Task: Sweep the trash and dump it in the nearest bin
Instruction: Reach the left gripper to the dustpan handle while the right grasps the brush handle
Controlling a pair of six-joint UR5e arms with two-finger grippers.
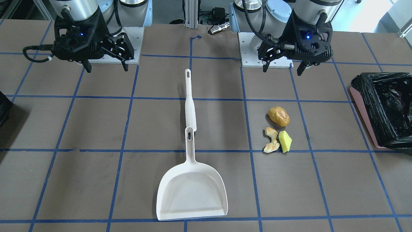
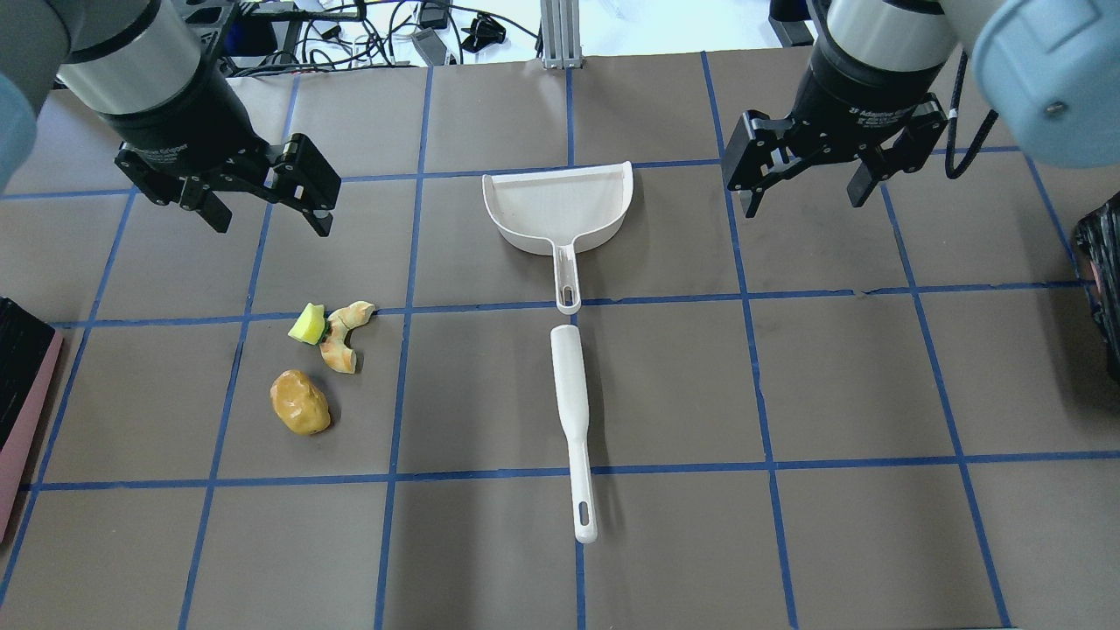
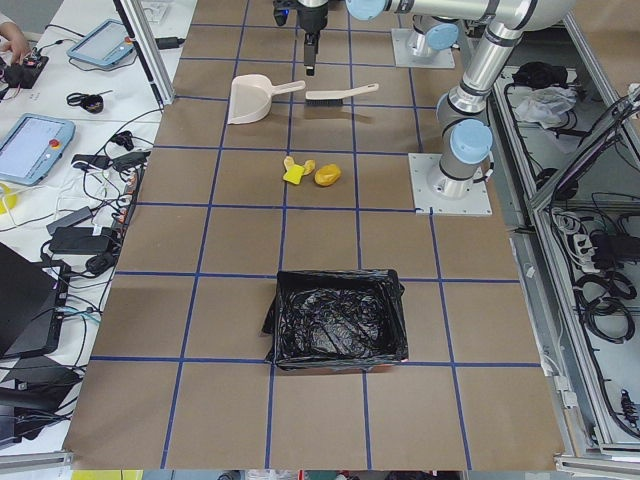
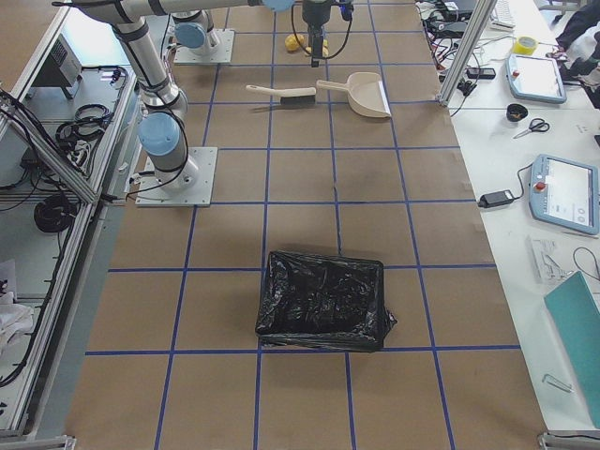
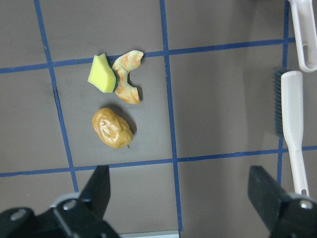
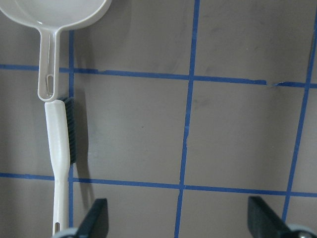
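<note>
Surface [image 2: 665, 385]: brown, blue-taped grid. Pink bin [image 1: 365, 112] cut off at frame edge, left gripper [image 1: 282, 68] side. Three scraps: potato lump [image 2: 300, 402], peel [image 2: 343, 337], yellow-green wedge [image 2: 307, 324], below left gripper. Left gripper, right gripper [image 1: 106, 68]: fingers apart, empty.

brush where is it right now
In the overhead view the brush lies at the table's centre, end to end with the dustpan handle, on the table right of the three food scraps; neither pincer holds it.

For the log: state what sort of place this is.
Likely a robotics lab test cell: a brown table gridded with blue tape, touchscreen pendants and cables on side benches, and framing around the workspace.
</note>
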